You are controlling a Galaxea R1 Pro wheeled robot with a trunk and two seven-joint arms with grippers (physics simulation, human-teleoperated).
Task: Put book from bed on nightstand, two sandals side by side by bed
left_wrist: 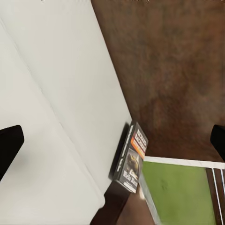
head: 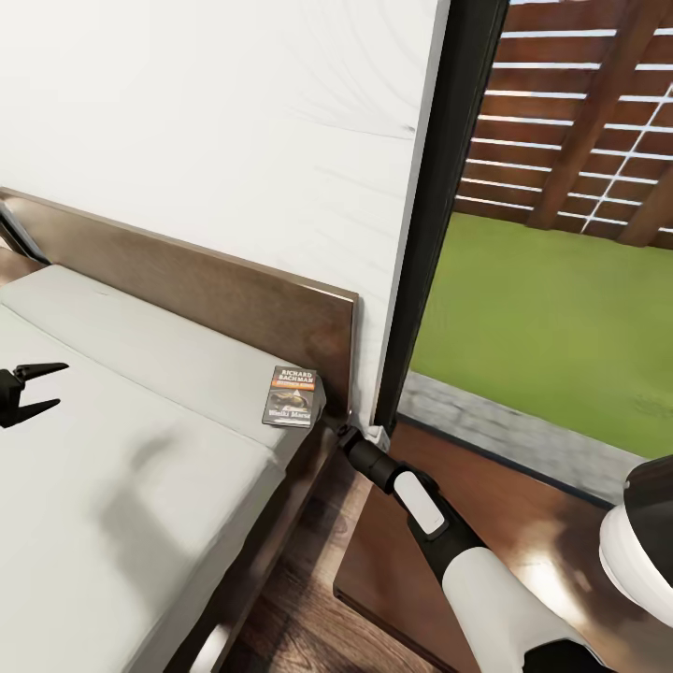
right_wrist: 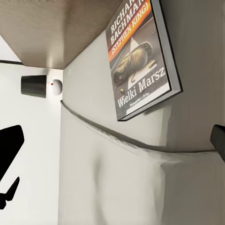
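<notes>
The book [head: 292, 396] lies flat on the grey mattress at the bed [head: 140, 449] corner by the headboard [head: 234, 299], dark cover with an orange band. My right arm [head: 411, 491] reaches over the nightstand [head: 388, 584] to that corner. In the right wrist view the right gripper [right_wrist: 114, 143] is open, with the book [right_wrist: 140, 56] just ahead and nothing between the fingers [right_wrist: 9, 147]. My left gripper [head: 35, 391] hangs open over the mattress, well to the left of the book [left_wrist: 131, 159]. The left gripper [left_wrist: 112, 143] holds nothing. The sandals are out of view.
A white wall rises behind the headboard. A tall black window frame [head: 439, 215] stands right of the bed, with grass and a slatted fence outside. A narrow strip of plank floor [head: 294, 608] separates bed and nightstand.
</notes>
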